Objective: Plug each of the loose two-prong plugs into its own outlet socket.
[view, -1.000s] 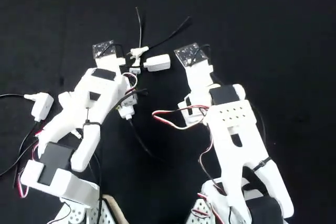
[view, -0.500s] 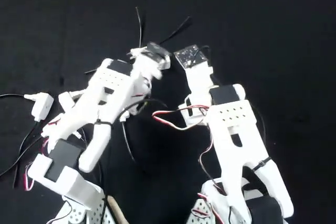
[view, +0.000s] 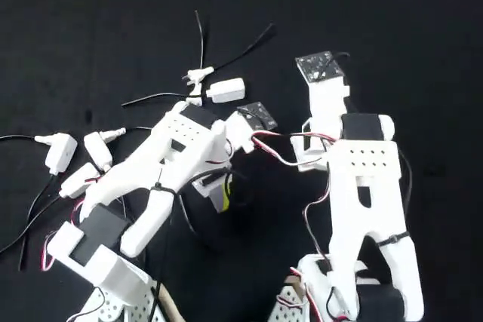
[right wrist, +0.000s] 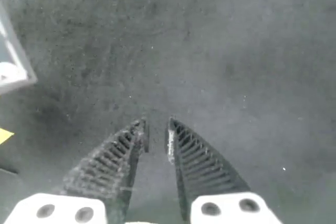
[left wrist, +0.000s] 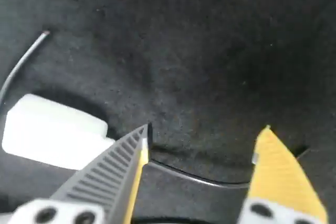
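Where the cloth is busiest, at far-ctr of the high view, we see a white socket block (view: 225,90) lying flat, w/ a small white plug (view: 198,75) just beside its left end. We can't tell if the two touch. Thin black cords (view: 249,47) fan from that pair toward the far edge. Well apart, near the left edge, we count three more white pieces: a corded piece (view: 59,152), a second piece (view: 98,148) next to it, and a third piece (view: 78,180) nearer the front, right by the left arm (view: 162,164). They are too small for us to say which is plug and which is socket.

The left arm slants from the front-left corner toward ctr, its tip just on the near side of the socket block. In its wrist view the left gripper (left wrist: 207,129) is spread wide and empty, w/ one grey ribbed finger (left wrist: 113,161) and one yellow finger (left wrist: 275,161) over dark cloth. A white block (left wrist: 52,137) sits just beside the grey finger, not held, and a black cord end (left wrist: 21,64) curves past it.

The right arm (view: 362,179) stands right of ctr, pointing to the far edge, apart from every plug. The right gripper (right wrist: 156,124) has its ribbed fingers drawn almost together w/ a thin slit btwn them, gripping nothing, above bare cloth.

All rests on a black cloth-covered table (view: 430,73).
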Controlling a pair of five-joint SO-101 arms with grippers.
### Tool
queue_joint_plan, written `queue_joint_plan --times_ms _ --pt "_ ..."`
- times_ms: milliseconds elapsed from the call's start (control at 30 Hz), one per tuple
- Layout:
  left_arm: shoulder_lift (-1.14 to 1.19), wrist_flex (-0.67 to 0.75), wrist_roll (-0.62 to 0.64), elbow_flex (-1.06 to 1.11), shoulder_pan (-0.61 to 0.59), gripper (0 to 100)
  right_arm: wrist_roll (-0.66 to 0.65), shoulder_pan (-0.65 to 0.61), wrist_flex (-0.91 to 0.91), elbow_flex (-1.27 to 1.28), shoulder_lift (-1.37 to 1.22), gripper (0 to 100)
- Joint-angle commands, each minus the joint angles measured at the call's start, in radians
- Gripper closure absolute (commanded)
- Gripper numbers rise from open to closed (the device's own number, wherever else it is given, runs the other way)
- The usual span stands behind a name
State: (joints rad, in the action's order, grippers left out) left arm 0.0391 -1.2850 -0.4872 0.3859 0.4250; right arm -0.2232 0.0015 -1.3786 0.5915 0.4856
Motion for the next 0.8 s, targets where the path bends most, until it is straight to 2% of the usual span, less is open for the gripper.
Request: queue_joint_plan --times_ms 0,167,267,333,533,633,767 --pt "-0.106 -0.081 0.034 -0.081 0.002 67 -0.008 0.023 -0.006 -0.056 0.001 93.8" --pt "-0.373 -0.273 0.035 -0.117 -0.008 67 -0.009 0.017 -0.006 -0.054 0.001 93.8" --pt "-0.578 -0.296 0.031 -0.107 -0.122 67 -0.052 -0.005 -0.006 -0.053 0.001 93.8" --pt "-0.697 -0.285 0.026 -0.074 -0.251 67 -0.038 -0.04 -0.008 -0.051 -0.002 93.8" --pt "-0.902 -0.167 -0.021 0.242 -0.572 67 0.011 -0.269 -0.023 -0.137 -0.093 93.8" --pt "-0.99 -0.015 0.064 0.469 -0.708 67 -0.02 -0.39 0.011 -0.211 -0.189 92.9" --pt "-1.148 0.198 0.238 0.756 -0.846 67 -0.029 -0.499 0.069 -0.34 -0.369 85.5"
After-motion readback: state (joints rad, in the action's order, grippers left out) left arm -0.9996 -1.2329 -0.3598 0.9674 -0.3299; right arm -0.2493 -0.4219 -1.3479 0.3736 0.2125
